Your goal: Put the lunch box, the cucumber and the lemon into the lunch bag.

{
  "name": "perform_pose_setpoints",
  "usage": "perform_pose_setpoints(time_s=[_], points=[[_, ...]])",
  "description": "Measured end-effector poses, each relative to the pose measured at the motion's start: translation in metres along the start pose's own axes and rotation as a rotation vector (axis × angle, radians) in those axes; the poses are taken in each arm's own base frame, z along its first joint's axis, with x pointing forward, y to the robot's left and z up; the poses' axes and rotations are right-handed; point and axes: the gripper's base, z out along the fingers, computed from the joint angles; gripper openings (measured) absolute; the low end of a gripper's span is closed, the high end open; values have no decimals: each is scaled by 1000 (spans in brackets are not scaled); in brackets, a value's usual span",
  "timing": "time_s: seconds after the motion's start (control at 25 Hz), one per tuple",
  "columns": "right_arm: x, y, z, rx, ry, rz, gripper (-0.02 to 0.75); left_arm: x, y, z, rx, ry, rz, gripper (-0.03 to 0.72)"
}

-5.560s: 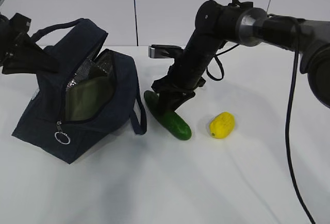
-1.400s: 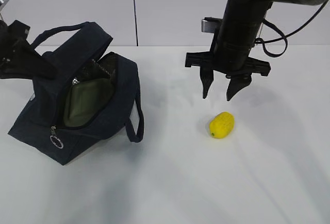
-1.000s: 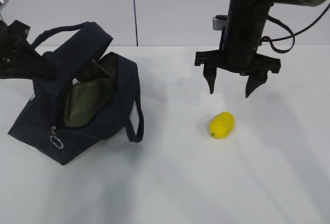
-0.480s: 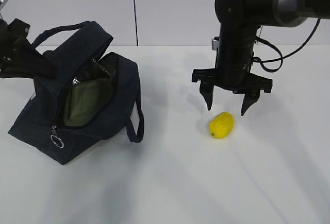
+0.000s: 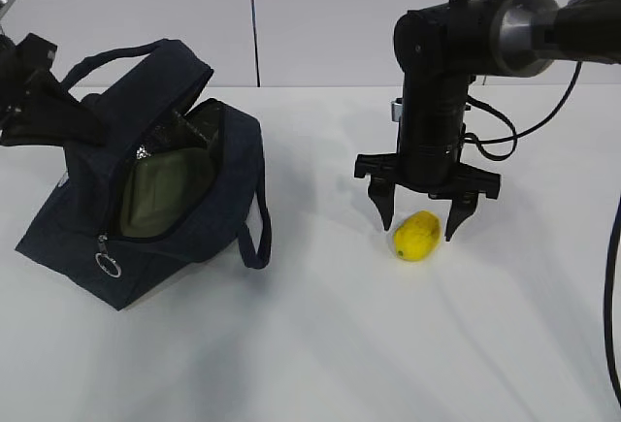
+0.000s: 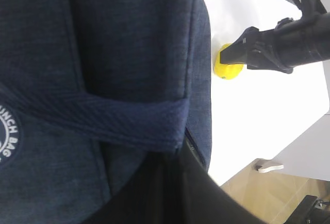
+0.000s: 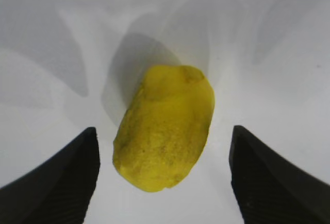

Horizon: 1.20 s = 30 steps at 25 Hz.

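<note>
Only the white table [image 5: 320, 344] surrounds the lemon [image 5: 416, 236]; nothing blocks it.

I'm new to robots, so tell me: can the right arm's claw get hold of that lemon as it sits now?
Probably yes. The right gripper hangs open directly over the lemon, a finger on each side with a gap to spare, and nothing lies between them on the table.

I see bright, even light from above on the white desk [image 5: 320, 344], with only soft, faint shadows. In my right wrist view the lemon [image 7: 164, 127] is slightly soft and casts several overlapping grey shadows. My left wrist view is dim, with close fabric blurred.
</note>
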Motion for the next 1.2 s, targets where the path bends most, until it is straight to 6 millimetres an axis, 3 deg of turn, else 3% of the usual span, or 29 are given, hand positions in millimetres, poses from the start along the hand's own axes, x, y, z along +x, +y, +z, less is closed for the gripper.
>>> perform_pose_setpoints(time_s=[0.4,0.68,0.84,1.0,1.2], points=[[-1,1,12,22,13,-4,577,0,0,0,1,-1,-1,-8],[-1,1,12,22,13,-4,400,0,0,0,4,-3,-3,-8],[-2,1,12,21,11,-4,365,0,0,0,5,-4,-4,-8],[-7,6,1,-14,-20,-24,363,0,0,0,5,-4,-4,-8],[-19,23,-38,-160,-95,-84,362,0,0,0,5,-4,-4,-8]])
